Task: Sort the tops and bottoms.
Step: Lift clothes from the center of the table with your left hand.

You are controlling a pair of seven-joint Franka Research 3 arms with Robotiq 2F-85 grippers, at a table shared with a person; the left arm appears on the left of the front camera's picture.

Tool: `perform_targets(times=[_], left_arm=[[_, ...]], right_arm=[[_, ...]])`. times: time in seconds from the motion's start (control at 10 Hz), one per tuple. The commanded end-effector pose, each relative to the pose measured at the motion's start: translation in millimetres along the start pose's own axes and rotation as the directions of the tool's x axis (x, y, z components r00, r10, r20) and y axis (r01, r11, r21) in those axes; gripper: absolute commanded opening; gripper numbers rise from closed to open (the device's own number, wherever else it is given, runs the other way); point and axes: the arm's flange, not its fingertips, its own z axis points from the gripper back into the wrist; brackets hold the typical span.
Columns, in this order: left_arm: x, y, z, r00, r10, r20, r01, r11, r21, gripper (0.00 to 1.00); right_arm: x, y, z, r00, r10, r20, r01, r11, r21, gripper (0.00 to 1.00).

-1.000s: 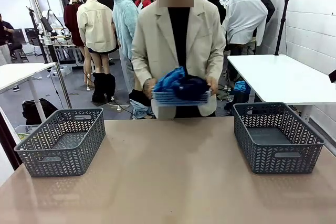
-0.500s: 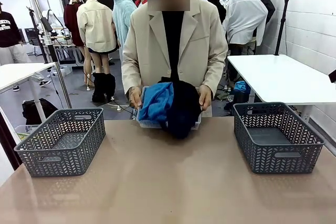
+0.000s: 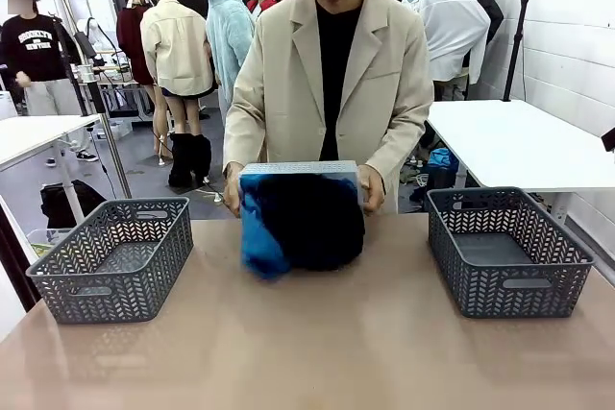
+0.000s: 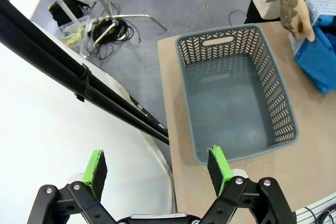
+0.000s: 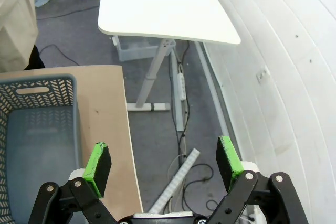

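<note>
The bench is showing a plain tan. The left basket and right basket are showing grey with a herringbone cut-out pattern. The person is wearing a beige jacket over a black top. The perforated bin is showing pale grey, with a bright blue garment and a black garment against it. The left gripper and right gripper are showing black with green pads.

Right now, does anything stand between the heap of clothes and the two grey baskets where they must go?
Nothing visible does. The table is bare between the clothes and the left grey basket, and between them and the right grey basket; both baskets look empty. The person's hands hold a tipped pale crate over the clothes.
</note>
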Motion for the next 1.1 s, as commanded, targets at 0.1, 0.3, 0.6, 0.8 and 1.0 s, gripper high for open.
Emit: perform_targets(times=[0.1, 0.3, 0.6, 0.8, 1.0], left_arm=[[0.0, 1.8, -2.0, 1.0, -0.009, 0.001, 0.009, 1.0, 0.009, 1.0], [0.0, 1.8, -2.0, 1.0, -0.009, 0.001, 0.009, 1.0, 0.009, 1.0], [0.0, 1.8, -2.0, 1.0, -0.009, 0.001, 0.009, 1.0, 0.009, 1.0], [0.0, 1.8, -2.0, 1.0, -0.009, 0.001, 0.009, 1.0, 0.009, 1.0], [0.0, 1.8, -2.0, 1.0, -0.009, 0.001, 0.009, 1.0, 0.009, 1.0]], right_arm=[[0.3, 1.0, 0.2, 1.0, 0.017, 0.0, -0.017, 1.0, -0.001, 1.0], [0.3, 1.0, 0.2, 1.0, 0.017, 0.0, -0.017, 1.0, -0.001, 1.0], [0.3, 1.0, 0.2, 1.0, 0.017, 0.0, -0.017, 1.0, -0.001, 1.0], [0.3, 1.0, 0.2, 1.0, 0.017, 0.0, -0.017, 1.0, -0.001, 1.0], [0.3, 1.0, 0.2, 1.0, 0.017, 0.0, -0.017, 1.0, -0.001, 1.0]])
